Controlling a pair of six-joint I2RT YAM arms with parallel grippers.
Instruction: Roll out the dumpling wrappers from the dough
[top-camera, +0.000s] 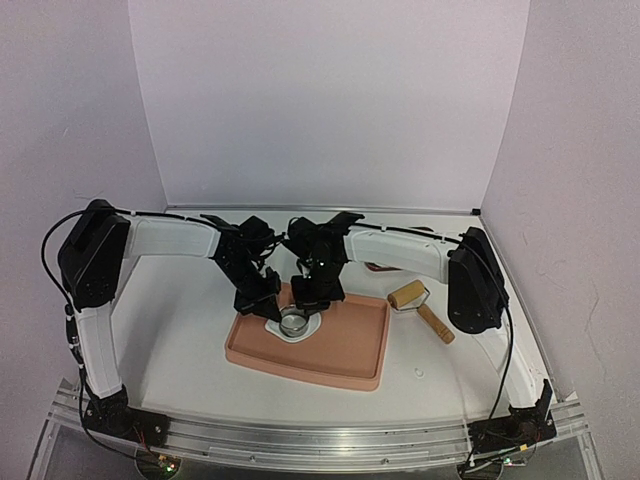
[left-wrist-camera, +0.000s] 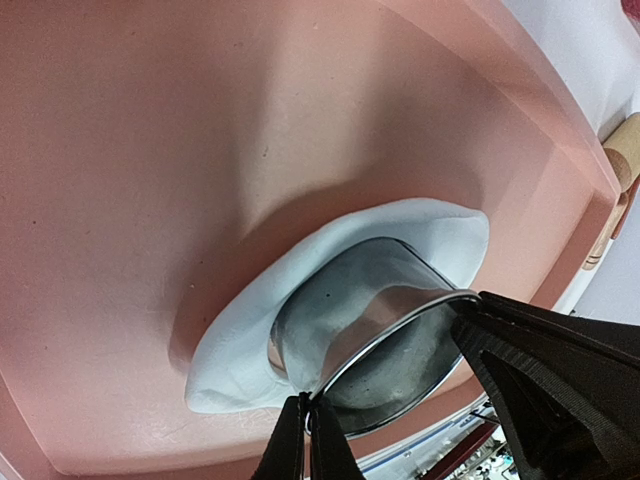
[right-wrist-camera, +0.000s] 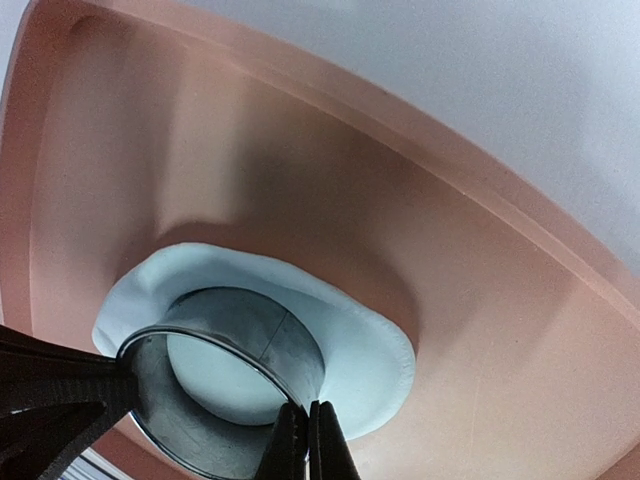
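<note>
A flat, irregular sheet of white dough lies at the left end of the pink tray. A metal ring cutter stands on it. My left gripper is shut on the ring cutter's near rim, over the dough. On the opposite rim of the cutter, my right gripper is shut too. Inside the ring shows a round patch of dough; the rest of the sheet spreads around it. Loose dumpling wrappers are out of view. From above, both grippers meet over the ring.
A wooden rolling pin lies on the table just right of the tray. A reddish object is partly hidden behind the right arm. White walls close the table on three sides.
</note>
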